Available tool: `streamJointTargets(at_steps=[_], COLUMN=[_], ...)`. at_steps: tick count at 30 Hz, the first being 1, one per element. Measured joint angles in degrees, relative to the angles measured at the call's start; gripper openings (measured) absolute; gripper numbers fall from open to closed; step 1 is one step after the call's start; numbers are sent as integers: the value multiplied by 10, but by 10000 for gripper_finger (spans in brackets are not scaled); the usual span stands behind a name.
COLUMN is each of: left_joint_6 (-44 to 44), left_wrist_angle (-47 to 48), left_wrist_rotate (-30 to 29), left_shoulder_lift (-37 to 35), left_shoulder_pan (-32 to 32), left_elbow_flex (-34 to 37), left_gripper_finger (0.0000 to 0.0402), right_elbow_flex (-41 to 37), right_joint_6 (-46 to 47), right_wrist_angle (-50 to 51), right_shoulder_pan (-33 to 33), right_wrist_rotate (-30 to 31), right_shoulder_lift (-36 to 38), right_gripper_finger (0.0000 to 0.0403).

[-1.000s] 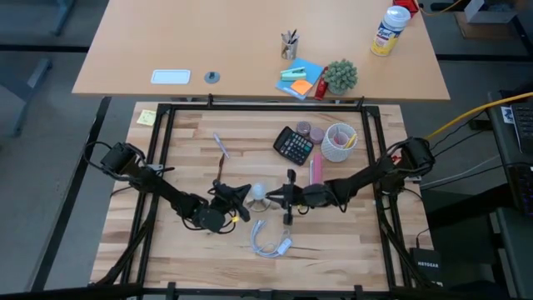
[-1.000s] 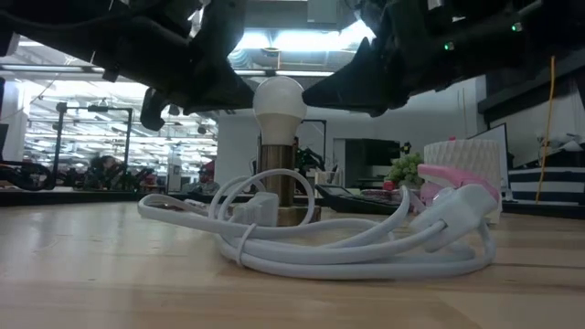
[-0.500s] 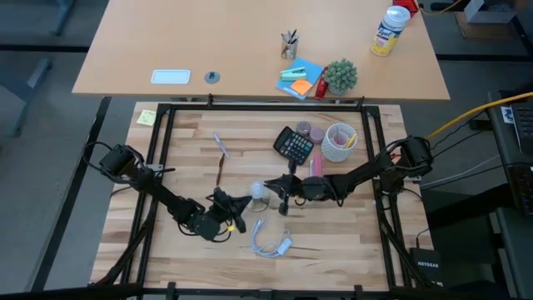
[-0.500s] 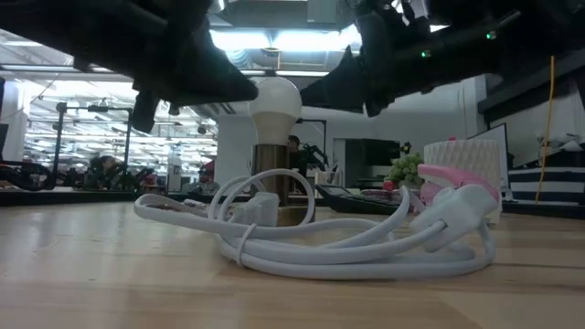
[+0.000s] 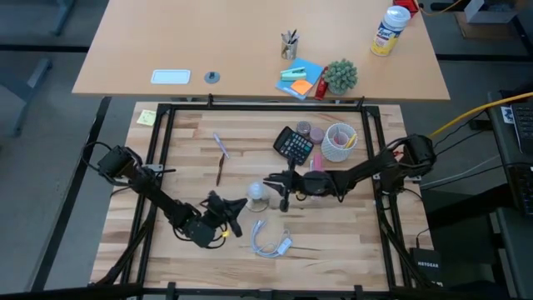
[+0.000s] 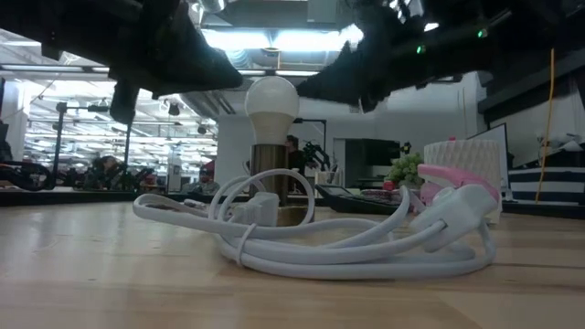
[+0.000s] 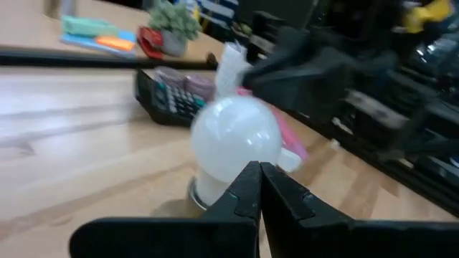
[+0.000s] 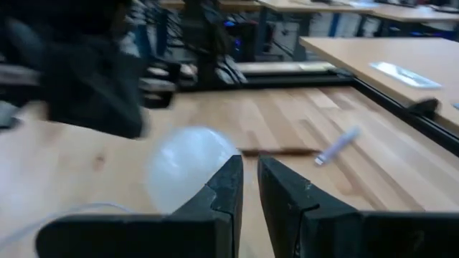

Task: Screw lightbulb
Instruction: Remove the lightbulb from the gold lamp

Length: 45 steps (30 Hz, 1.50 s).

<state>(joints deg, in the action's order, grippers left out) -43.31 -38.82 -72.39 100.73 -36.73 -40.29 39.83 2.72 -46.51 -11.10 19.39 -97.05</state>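
The frosted-white lightbulb stands upright on a brass-coloured socket base near the middle of the table. It also shows in the low view. My left gripper is shut and empty, close by the bulb on its near-left side; the bulb shows just beyond its fingertips. My right gripper is close on the bulb's right side, with only a narrow slit between its fingers, and the bulb is beside them. I see neither gripper touching it.
A looped white cord with a plug lies near the front, just before the bulb in the low view. A calculator, a white cup and a pink object stand at the far right. A pen lies far left.
My left gripper has drawn back from the bulb toward the table's near left. My right gripper has gone a little toward the far edge. The bulb has stayed upright in its place.
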Motion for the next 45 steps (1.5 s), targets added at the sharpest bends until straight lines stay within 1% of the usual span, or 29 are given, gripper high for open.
streamJointTargets(at_steps=[3,7,12,15,19,24,25,28,34,38,41,43,45], left_joint_6=[2,3,26,41,59,58,58,48,29,18,10,9,9], left_wrist_angle=[0,0,3,5,13,14,14,15,24,24,23,18,20], left_wrist_rotate=[-22,-27,-59,-60,-30,25,32,37,29,30,38,69,76], left_shoulder_lift=[0,0,0,0,0,0,0,0,0,0,0,0,0], left_shoulder_pan=[-2,0,16,33,55,72,74,75,67,61,56,52,48], left_elbow_flex=[0,0,0,1,1,1,1,1,2,2,2,0,0], left_gripper_finger=[0,0,0,0,0,0,0,0,0,0,0,0,0], right_elbow_flex=[0,0,0,0,0,0,0,0,-1,-1,-1,-1,0], right_joint_6=[0,0,0,0,0,-1,-1,-1,-1,-1,-1,0,0], right_wrist_angle=[0,-2,6,11,-2,-17,-17,-18,-17,-15,-13,-14,-10], right_shoulder_pan=[-13,-40,-72,-81,-80,-76,-73,-60,-37,-32,-31,-28,-27], right_wrist_rotate=[-17,-25,-25,-19,-10,34,35,33,31,36,59,78,90], right_shoulder_lift=[20,37,35,21,-8,-35,-37,-37,-37,-37,-37,-38,-40], right_gripper_finger=[51,51,51,51,51,51,51,51,51,51,51,51,51])
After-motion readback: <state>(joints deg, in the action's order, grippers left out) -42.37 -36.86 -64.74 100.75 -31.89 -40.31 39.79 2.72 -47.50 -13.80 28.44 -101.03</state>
